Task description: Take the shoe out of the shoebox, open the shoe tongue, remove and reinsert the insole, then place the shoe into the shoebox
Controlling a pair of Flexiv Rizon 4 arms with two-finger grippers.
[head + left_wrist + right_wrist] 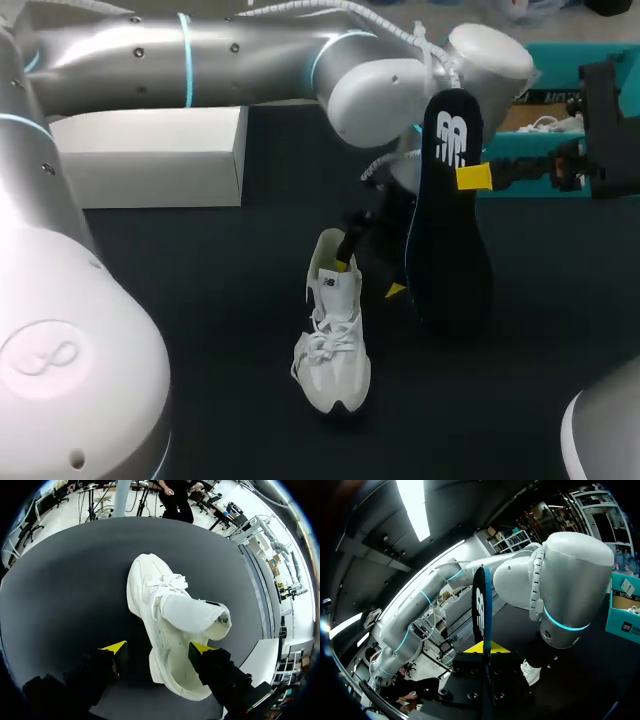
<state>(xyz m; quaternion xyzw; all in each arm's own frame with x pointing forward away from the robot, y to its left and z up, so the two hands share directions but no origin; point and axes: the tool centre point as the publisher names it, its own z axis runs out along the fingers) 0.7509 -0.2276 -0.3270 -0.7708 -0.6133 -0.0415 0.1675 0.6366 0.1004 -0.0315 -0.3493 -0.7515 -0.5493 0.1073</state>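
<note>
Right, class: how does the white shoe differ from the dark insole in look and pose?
The shoe is white; the insole is black. The shoe rests sole-down on the table; the insole is held upright by the right pincer. The shoe is bulky and laced; the insole is thin and flat. Both are long and foot-shaped.

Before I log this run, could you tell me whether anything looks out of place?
Only the insole: it is out of the shoe, held on end beside it by the right gripper. The shoe sits upright on its sole, tongue pulled open. Nothing looks spilled or damaged.
</note>
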